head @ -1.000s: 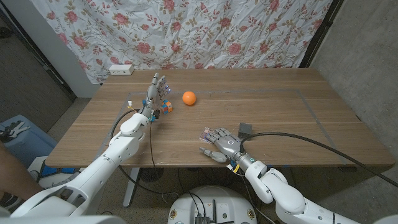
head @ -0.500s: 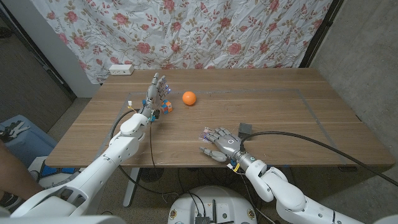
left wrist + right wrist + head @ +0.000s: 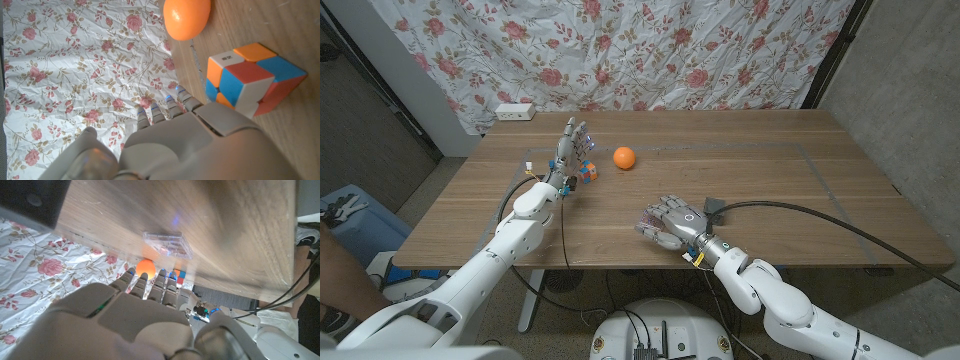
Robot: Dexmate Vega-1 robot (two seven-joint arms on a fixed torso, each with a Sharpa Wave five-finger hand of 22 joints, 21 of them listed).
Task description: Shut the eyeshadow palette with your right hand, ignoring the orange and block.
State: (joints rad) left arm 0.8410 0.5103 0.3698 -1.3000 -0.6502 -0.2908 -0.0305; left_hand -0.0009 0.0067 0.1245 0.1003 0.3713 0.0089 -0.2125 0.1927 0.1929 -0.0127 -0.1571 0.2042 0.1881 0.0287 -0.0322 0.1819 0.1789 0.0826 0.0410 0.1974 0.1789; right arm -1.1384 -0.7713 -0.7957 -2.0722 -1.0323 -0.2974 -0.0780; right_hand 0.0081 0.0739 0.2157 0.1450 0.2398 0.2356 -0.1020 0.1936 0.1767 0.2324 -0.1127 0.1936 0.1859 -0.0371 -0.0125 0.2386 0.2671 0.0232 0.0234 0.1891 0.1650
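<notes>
**Right robot hand near the palette, lid not yet closed**

Nearest the robot, the right robot hand point(image 3: 670, 221) hangs low over the front of the bench point(image 3: 790, 190), fingers loosely apart and holding nothing. In the head view it covers what lies beneath it. The right wrist view supplies that: a small clear-lidded eyeshadow palette point(image 3: 167, 244) lies on the wood just past the fingertips point(image 3: 141, 283), apart from them. Whether its lid is raised or down is hard to tell there. It looks light, stiff and slick, likely to skate when pushed, so a gentle downward press on the lid seems wiser than any sideways nudge.

Farther back, the left robot hand point(image 3: 571, 146) stands with fingers spread, empty, beside the coloured block point(image 3: 252, 79) and the orange point(image 3: 624, 157). The left wrist view shows them apart.
</notes>
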